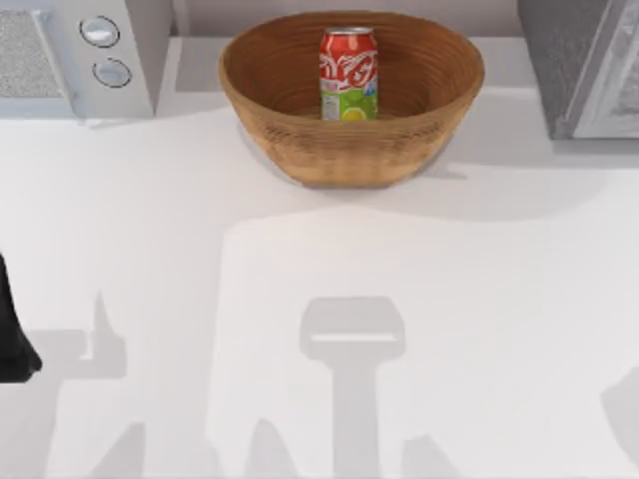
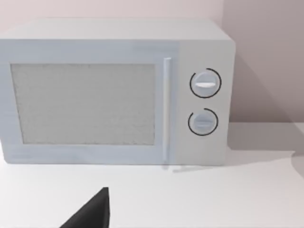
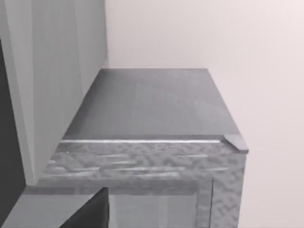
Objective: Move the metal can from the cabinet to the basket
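Observation:
The metal can (image 1: 348,74), red with a green lower band, stands upright inside the brown wicker basket (image 1: 351,150) at the back middle of the table. The dark grey speckled cabinet (image 1: 579,62) stands at the back right, and its top and front (image 3: 147,118) are close up in the right wrist view. A dark part of my left arm (image 1: 14,334) sits at the table's left edge, far from the basket. A dark bit of the left gripper (image 2: 90,213) faces the white appliance. A dark bit of the right gripper (image 3: 92,212) is up near the cabinet.
A white appliance with two round dials (image 1: 85,55) stands at the back left, and its door and dials (image 2: 204,102) face the left wrist camera. Arm shadows lie across the white table (image 1: 319,299) in front of the basket.

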### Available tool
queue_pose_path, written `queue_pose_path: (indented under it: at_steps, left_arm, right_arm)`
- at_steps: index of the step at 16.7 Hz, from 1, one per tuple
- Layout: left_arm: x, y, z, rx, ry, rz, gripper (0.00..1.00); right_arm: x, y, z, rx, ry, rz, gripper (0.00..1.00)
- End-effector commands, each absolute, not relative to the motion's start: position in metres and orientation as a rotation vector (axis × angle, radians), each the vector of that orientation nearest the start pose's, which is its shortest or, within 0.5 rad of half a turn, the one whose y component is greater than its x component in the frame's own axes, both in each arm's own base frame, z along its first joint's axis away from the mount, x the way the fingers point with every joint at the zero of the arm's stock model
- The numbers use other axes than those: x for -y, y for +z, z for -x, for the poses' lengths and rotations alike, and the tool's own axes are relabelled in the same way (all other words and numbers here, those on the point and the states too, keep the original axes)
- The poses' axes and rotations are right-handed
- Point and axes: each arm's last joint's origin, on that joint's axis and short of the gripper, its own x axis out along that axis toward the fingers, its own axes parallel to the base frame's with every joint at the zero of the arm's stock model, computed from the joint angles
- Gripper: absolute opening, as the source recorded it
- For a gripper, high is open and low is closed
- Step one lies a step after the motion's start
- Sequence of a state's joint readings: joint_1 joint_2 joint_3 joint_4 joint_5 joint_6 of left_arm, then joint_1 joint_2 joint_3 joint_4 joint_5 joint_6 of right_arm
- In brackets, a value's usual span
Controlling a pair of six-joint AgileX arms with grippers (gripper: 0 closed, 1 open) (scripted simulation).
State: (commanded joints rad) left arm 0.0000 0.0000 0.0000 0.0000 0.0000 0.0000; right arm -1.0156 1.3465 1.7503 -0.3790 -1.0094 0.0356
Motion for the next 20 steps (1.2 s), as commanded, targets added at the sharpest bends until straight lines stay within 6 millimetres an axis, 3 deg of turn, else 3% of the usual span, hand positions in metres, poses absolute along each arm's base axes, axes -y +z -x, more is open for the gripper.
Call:
queue_pose_path:
  at_steps: [3, 6, 12, 15, 18, 20]
  left_arm:
    - [0.001, 0.16, -0.106, 0.0, 0.0, 0.0, 1.0]
    - [0.001, 0.16, -0.106, 0.0, 0.0, 0.0, 1.0]
    - [0.001, 0.16, -0.106, 0.0, 0.0, 0.0, 1.0]
    - [0.001, 0.16, -0.106, 0.0, 0.0, 0.0, 1.0]
    - [0.001, 0.16, -0.106, 0.0, 0.0, 0.0, 1.0]
    - [0.001, 0.16, -0.106, 0.0, 0.0, 0.0, 1.0]
  right_arm:
    - [0.183, 0.512, -0.183, 0.0, 0.013, -0.009, 1.0]
    - [0.153, 0.514, -0.213, 0.004, 0.015, -0.008, 1.0]
    - [0.055, 0.517, -0.257, 0.012, 0.01, -0.002, 1.0]
    - [0.0, 0.514, -0.262, 0.001, 0.003, -0.004, 1.0]
    - [-0.052, 0.516, -0.248, 0.014, 0.005, -0.014, 1.0]
    - [-0.076, 0.516, -0.237, 0.018, 0.004, -0.015, 1.0]
